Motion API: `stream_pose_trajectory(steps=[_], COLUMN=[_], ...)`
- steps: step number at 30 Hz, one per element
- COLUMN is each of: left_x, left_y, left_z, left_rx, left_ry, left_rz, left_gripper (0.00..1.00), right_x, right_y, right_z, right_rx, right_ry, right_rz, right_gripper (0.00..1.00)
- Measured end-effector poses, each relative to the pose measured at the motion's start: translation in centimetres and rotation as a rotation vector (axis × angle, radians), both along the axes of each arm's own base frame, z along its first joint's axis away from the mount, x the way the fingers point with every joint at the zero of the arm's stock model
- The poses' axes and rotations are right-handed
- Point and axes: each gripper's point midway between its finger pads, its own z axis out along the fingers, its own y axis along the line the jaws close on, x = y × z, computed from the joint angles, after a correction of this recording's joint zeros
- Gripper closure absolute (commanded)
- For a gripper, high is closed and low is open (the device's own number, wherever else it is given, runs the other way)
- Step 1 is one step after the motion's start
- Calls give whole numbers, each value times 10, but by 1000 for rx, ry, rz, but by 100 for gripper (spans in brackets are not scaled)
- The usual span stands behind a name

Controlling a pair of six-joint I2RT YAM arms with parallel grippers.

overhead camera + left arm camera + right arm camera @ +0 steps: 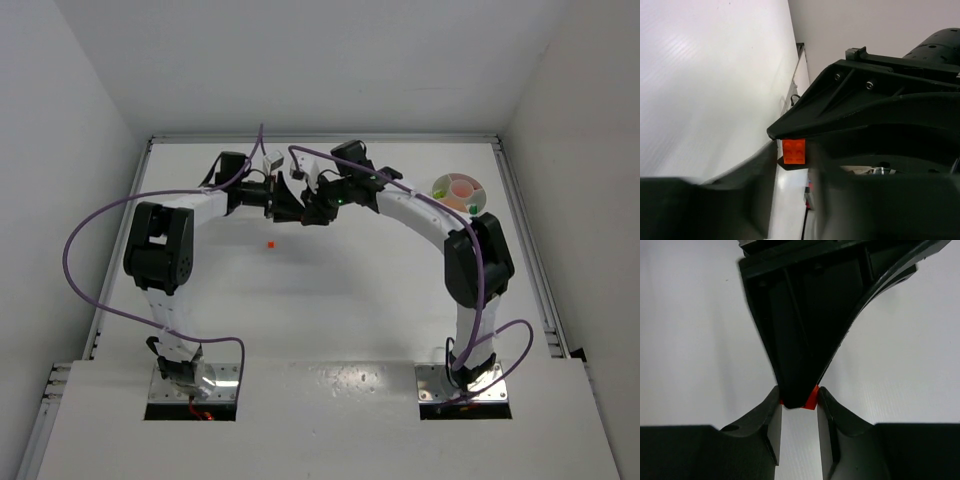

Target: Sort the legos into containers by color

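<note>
Where both arms (165,240) meet toward twelve o'clock, right gripper pinches and left gripper lets go of one orange brick (793,151), mostly hidden; it looks square, long axis unclear. Dish (441,186) lies at two o'clock, spare red brick (271,243) at seven from them.

Orange lego (813,398) mostly out of sight

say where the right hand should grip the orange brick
On the orange brick, the two bare sides showing beside the narrow tip of the left hand. Come head-on, opposite that hand, fingers straddling its tip, as the right hand sits.
</note>
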Motion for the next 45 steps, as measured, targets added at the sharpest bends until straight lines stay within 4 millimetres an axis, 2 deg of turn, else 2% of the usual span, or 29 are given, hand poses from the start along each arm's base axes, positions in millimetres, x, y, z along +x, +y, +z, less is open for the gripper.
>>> stream_pose_trajectory(steps=[1,4,7,10,12,14,17,20,23,26,30,33,42,45], left_x=[0,3,3,17,30,46,71,83,82,77,70,70,72,73], left_y=[0,4,16,38,58,78,101,104,94,80,76,79,89,92], left_z=[-1,-8,-13,-12,-14,-17,-16,-14,-9,-5,-10,-13,-18,-20], left_rx=[2,26,53,88,128,199,345,505,654,721,772,800,862,883], left_ry=[-4,-6,6,-31,-50,-73,-162,-278,-393,-470,-485,-485,-481,-475], left_rz=[2,37,83,163,234,306,394,419,397,356,328,329,352,361], left_gripper=[31,0,0,0,0,0,0,0,0,0,0,0,0,0], right_x=[0,0,-3,-5,-3,8,30,46,45,48,82,94,81,79], right_y=[0,-2,-15,-46,-77,-115,-186,-269,-350,-393,-414,-418,-415,-414], right_z=[0,0,-4,-9,-11,-10,-10,-14,-15,-2,24,27,-8,-11], right_rx=[-1,-4,-37,-91,-136,-178,-239,-293,-349,-377,-362,-349,-366,-369], right_ry=[0,3,-3,3,12,10,16,48,92,109,73,73,230,245], right_rz=[-1,-8,-37,-99,-166,-260,-434,-620,-791,-874,-902,-899,-869,-866], right_gripper=[100,100,100,100,100,100,100,100,100,100,100,100,100,86])
